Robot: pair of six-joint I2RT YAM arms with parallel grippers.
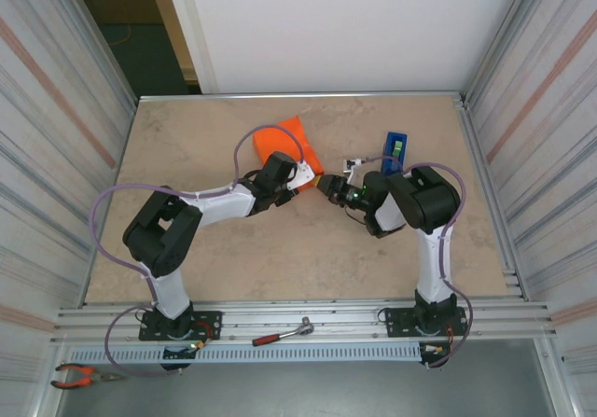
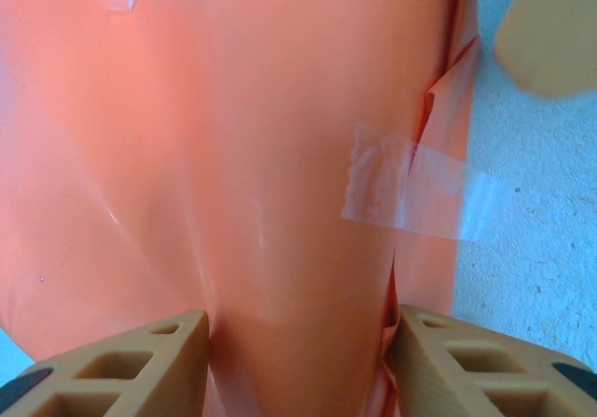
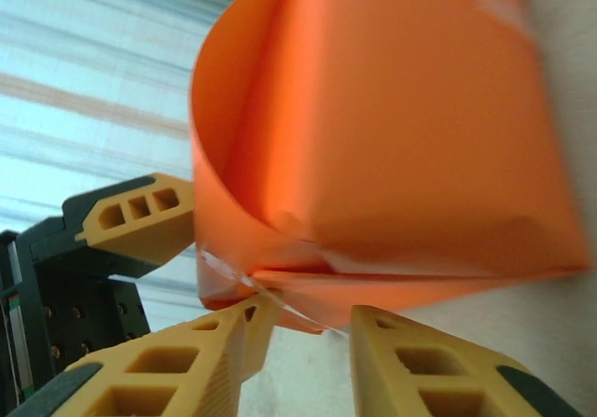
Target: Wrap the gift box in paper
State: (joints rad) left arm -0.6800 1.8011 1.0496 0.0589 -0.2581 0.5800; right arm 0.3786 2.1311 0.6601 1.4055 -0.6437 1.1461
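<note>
— What stands near the right gripper (image 1: 325,185)?
— A blue tape dispenser (image 1: 395,151), close behind it on the beige table (image 1: 187,146).
— Anything else?
— A red-handled ratchet (image 1: 283,333) and orange pliers (image 1: 82,375), well apart from it, past the table's near edge.

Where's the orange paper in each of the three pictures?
Top external: the paper lies upper middle on the table.
Left wrist: it spreads across left and middle, with clear tape stuck on.
Right wrist: it curls across centre and right.
Shared landmark: the beige table beside it.
</note>
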